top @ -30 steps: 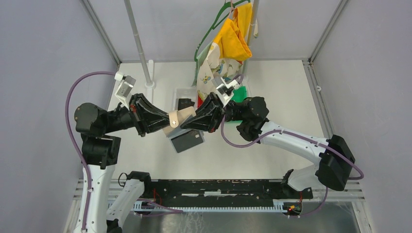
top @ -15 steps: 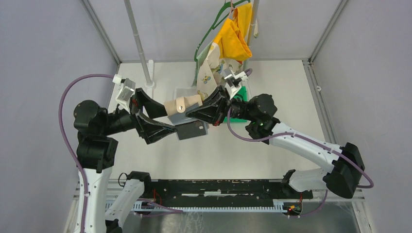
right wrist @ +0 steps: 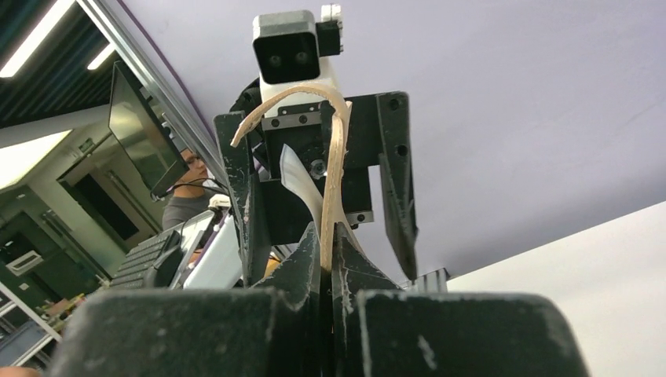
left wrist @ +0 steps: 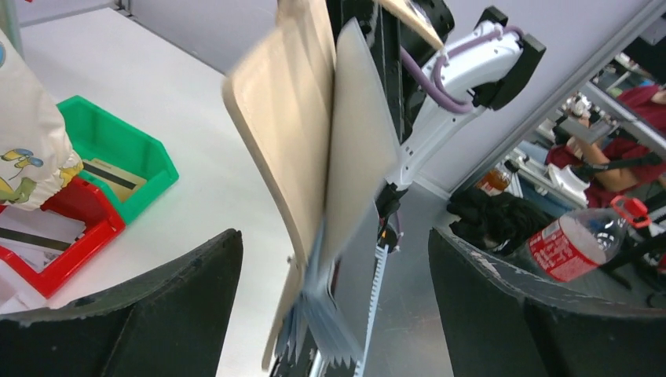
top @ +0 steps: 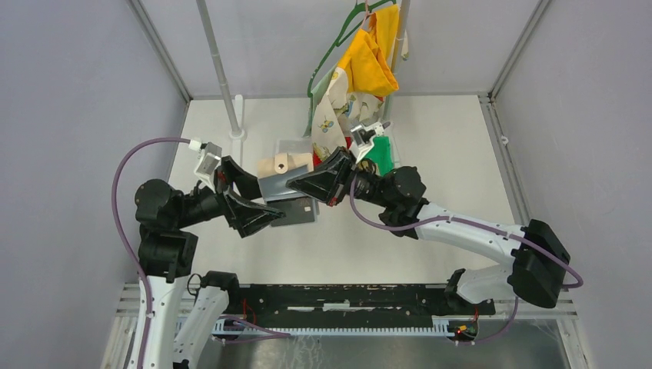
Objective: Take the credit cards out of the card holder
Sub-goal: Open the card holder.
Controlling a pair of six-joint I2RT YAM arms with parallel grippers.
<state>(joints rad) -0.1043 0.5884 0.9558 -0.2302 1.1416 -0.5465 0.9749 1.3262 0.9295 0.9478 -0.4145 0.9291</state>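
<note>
With the left hand spread either side of the hanging card holder, and the right hand beyond pinching only a thin tan flap, which its own wrist view alone showed, a tug on the dark credit card nearest the left hand could have swung or slipped the holder free.

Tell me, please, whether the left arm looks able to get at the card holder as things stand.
Likely yes: the left claw is open, with the card holder hanging between its fingers and nothing in the way; the right claw holds it up.
</note>
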